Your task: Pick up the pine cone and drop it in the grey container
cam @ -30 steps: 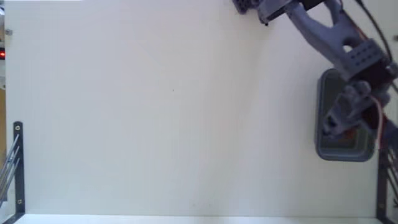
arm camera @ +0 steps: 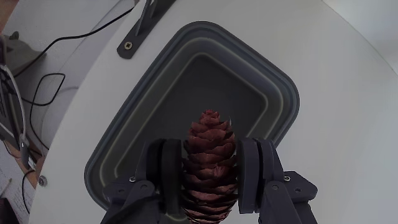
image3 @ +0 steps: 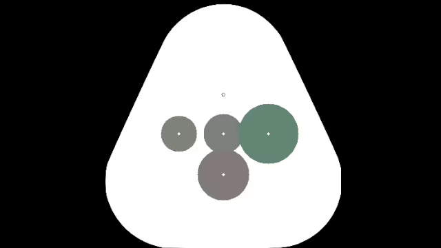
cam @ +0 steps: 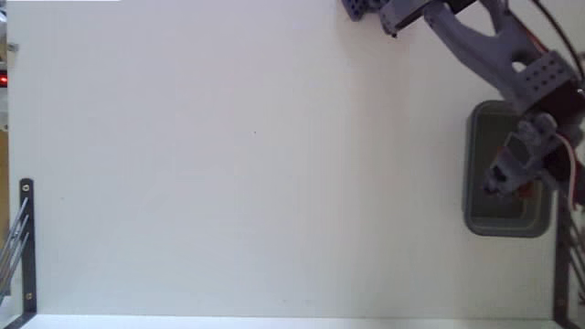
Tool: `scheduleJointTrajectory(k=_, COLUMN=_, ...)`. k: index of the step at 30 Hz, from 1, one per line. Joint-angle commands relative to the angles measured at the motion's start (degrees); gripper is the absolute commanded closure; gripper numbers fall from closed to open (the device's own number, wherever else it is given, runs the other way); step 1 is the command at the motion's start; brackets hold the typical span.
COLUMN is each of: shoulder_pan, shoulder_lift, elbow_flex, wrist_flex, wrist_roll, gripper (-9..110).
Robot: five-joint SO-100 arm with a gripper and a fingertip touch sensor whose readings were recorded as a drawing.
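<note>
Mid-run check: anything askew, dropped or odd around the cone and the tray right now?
Nothing stands out. The reddish-brown scaly pine cone sits squarely between the fingers of the gripper, above the dark inside of the blue-grey rectangular plastic container, which lies flat on the white table and holds nothing else that I can see.

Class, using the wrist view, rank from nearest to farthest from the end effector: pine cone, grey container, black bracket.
1. Pine cone: gripped in the end effector.
2. Grey container: directly beneath.
3. Black bracket: beyond the container, upper left.
</note>
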Motion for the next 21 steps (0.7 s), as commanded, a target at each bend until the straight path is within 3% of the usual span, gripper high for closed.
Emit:
scheduleJointTrajectory(k=1, shoulder_pan=-1.1, shoulder_lift=1.25, elbow_flex=-2.04, wrist_flex=-0.83, wrist_roll=0.26, gripper=57)
scheduleJointTrajectory(k=9, shoulder_pan=-1.1, shoulder_lift=1.25, elbow_flex=-2.04, wrist_flex=-0.83, wrist_roll=0.26, gripper=57)
scheduleJointTrajectory(k=10, shoulder_pan=-1.1, shoulder_lift=1.25, elbow_flex=-2.04, wrist_flex=-0.83, wrist_roll=0.26, gripper=-9)
scheduleJointTrajectory(k=21, shoulder_pan=-1.1, shoulder_lift=1.25, elbow_flex=-2.04, wrist_flex=-0.83, wrist_roll=0.26, gripper=-9)
